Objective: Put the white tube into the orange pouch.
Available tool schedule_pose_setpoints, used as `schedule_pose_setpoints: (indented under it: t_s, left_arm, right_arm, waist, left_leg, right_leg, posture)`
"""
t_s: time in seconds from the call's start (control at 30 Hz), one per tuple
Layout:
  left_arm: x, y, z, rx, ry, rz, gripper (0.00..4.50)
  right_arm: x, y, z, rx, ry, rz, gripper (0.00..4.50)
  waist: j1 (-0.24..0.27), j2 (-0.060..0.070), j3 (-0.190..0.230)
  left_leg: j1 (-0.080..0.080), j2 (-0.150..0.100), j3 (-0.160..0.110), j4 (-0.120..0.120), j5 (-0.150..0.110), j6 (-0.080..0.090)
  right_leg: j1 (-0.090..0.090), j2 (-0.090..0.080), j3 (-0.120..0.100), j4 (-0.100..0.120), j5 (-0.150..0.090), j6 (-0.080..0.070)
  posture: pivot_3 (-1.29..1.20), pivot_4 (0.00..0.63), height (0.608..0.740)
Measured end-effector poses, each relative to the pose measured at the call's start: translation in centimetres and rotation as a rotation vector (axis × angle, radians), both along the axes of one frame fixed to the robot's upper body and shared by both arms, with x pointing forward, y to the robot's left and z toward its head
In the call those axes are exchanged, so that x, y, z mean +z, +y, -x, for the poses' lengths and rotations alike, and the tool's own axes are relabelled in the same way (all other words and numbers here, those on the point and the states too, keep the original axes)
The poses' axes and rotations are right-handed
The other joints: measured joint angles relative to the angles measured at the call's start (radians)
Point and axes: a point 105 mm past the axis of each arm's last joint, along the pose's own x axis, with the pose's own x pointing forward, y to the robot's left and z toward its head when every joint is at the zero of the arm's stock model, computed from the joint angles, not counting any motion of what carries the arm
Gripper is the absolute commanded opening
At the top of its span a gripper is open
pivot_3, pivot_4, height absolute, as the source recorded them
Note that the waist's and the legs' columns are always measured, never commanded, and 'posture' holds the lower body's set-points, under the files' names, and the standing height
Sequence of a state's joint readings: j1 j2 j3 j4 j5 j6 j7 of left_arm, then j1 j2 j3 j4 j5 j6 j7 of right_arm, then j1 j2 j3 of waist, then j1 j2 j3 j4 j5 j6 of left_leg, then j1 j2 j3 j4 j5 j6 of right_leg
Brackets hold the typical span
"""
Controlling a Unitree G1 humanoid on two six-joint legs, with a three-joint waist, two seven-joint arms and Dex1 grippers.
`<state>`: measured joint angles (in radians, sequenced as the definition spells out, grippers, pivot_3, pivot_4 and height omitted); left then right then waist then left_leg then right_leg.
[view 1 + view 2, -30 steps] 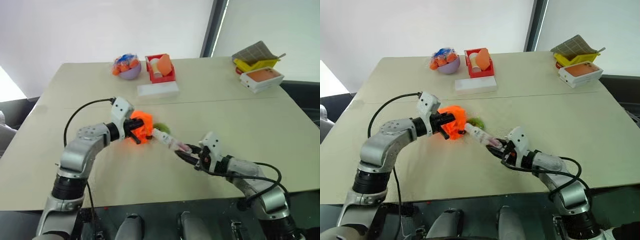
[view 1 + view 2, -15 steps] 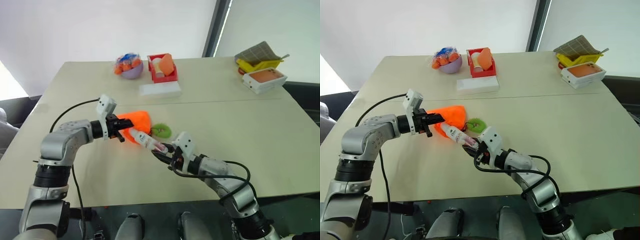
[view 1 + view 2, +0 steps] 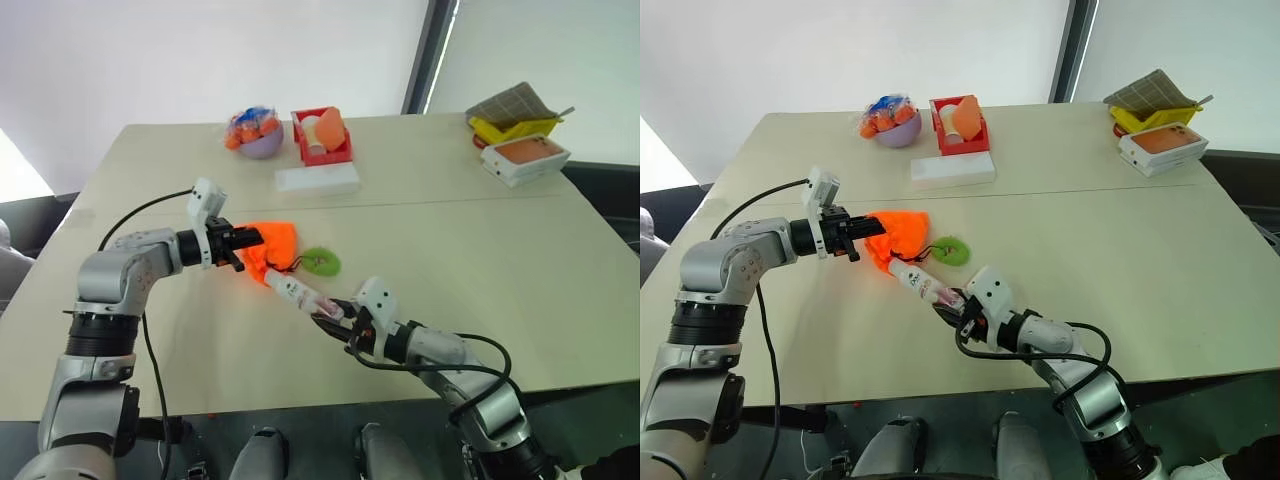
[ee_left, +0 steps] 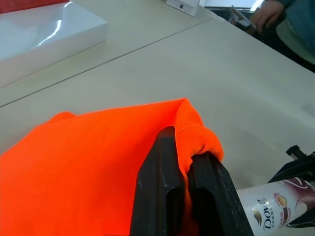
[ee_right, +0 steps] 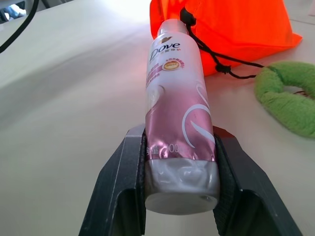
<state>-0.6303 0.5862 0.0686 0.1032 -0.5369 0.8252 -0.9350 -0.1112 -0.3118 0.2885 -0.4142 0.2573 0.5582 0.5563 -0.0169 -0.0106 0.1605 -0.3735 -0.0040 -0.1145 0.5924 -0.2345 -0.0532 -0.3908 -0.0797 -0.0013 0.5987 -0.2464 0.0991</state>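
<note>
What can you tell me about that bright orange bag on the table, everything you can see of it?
The bright neon-orange soft fabric pouch lies slumped and creased on the beige table. The left gripper is shut on a bunched fold of its edge. A thin black cord runs from it to a round fuzzy green pull lying beside it. The capped end of the white squeeze tube with pink label, held in the right gripper, meets the pouch at its gathered mouth.

Purple bowl [image 3: 259, 143], red tray [image 3: 321, 138], flat white box [image 3: 317, 180] beside it
</note>
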Motion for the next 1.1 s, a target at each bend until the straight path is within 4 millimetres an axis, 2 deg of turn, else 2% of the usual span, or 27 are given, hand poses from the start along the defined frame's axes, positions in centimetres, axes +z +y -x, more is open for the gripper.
schedule_pose_setpoints:
  t_s: [0.2, 0.53, 0.7, 1.1]
  left_arm:
    - [0.7, -0.8, 0.7, -0.038, -0.022, 0.007, 0.00]
    - [0.2, -1.7, 1.7, -0.061, -0.019, -0.003, 0.00]
    - [0.0, -2.0, 2.2, -0.079, -0.025, -0.017, 0.00]
    - [-2.1, -4.6, 5.2, -0.162, 0.000, -0.072, 0.00]
  right_arm:
    - [1.5, 0.8, -0.9, -0.008, -0.044, -0.034, 1.07]
    - [1.8, 1.3, -1.4, -0.029, -0.041, -0.065, 1.07]
    - [2.4, 1.9, -3.6, -0.138, -0.019, -0.105, 1.07]
    - [2.2, 4.1, -6.3, -0.250, 0.087, -0.108, 1.07]
  waist:
    - [0.000, 0.000, 0.000]
    - [-0.001, 0.000, 0.000]
    - [-0.002, 0.000, 0.000]
    - [-0.003, 0.000, 0.000]
  left_leg:
    - [0.000, 0.000, 0.000, 0.000, 0.000, 0.000]
    - [0.000, 0.000, 0.000, 0.000, 0.000, 0.000]
    - [0.000, 0.000, 0.000, 0.000, 0.000, 0.000]
    - [0.000, 0.000, 0.000, -0.001, 0.000, 0.000]
  right_leg:
    - [0.000, 0.000, 0.000, 0.000, 0.000, -0.001]
    - [0.000, 0.000, 0.000, 0.000, 0.000, -0.001]
    - [-0.001, 0.000, 0.000, 0.001, 0.002, -0.004]
    - [-0.002, 0.000, 0.000, 0.001, 0.002, -0.004]
  posture:
    - [0.00, 0.150, 0.740]
    - [0.00, 0.150, 0.740]
    - [0.00, 0.150, 0.740]
    - [0.00, 0.150, 0.740]
